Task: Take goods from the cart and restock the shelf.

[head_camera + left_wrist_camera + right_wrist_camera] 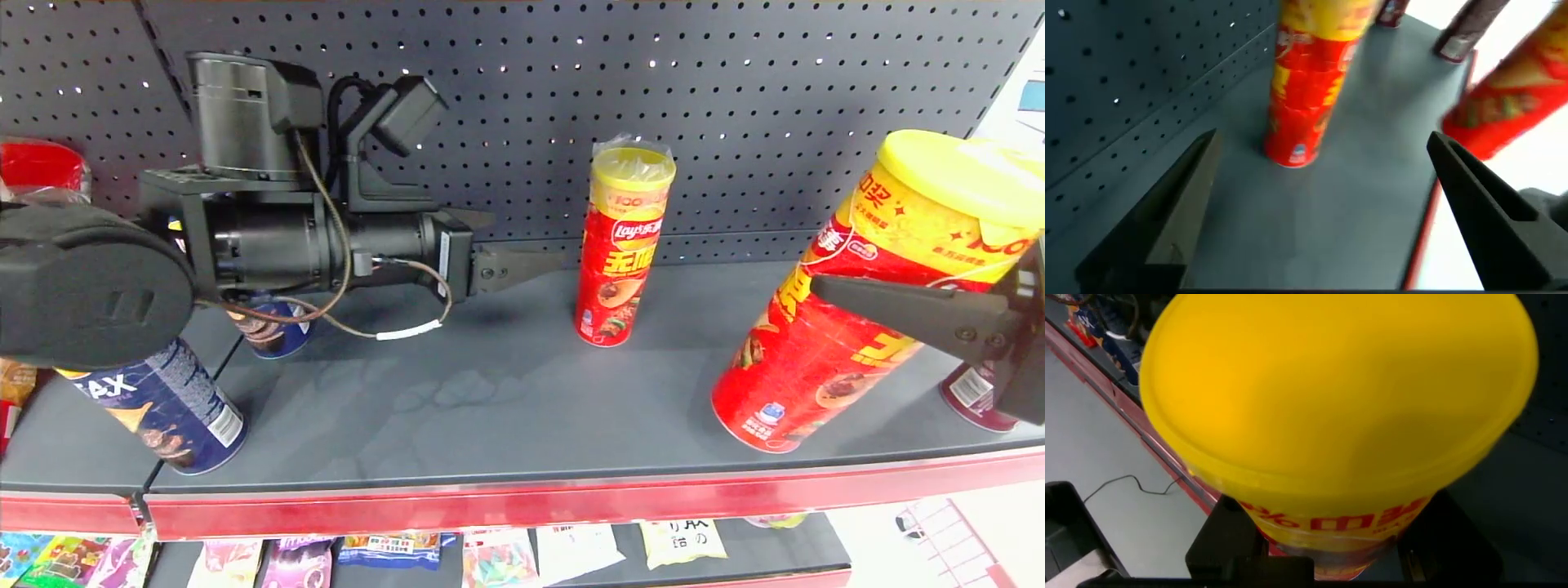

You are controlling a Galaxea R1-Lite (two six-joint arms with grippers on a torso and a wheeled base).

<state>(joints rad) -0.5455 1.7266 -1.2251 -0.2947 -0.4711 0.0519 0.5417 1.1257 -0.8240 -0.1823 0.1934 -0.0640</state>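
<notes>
Your right gripper (841, 286) is clamped on a red can (898, 229) with a yellow lid. It's tilted at the shelf's (490, 408) front right, base at the deck; can't tell if touching. Your left gripper (1323, 143) is spread wide and empty, low over the shelf, near the upright can (620, 245) at the back. Blue cans (175, 408) at the left.

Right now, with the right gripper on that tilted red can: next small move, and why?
Probably swing the red cylindrical chip can with the yellow lid upright so its base sits flat on the grey metal shelf. The right gripper holds it leaning, bottom end close to the red front lip.
</notes>
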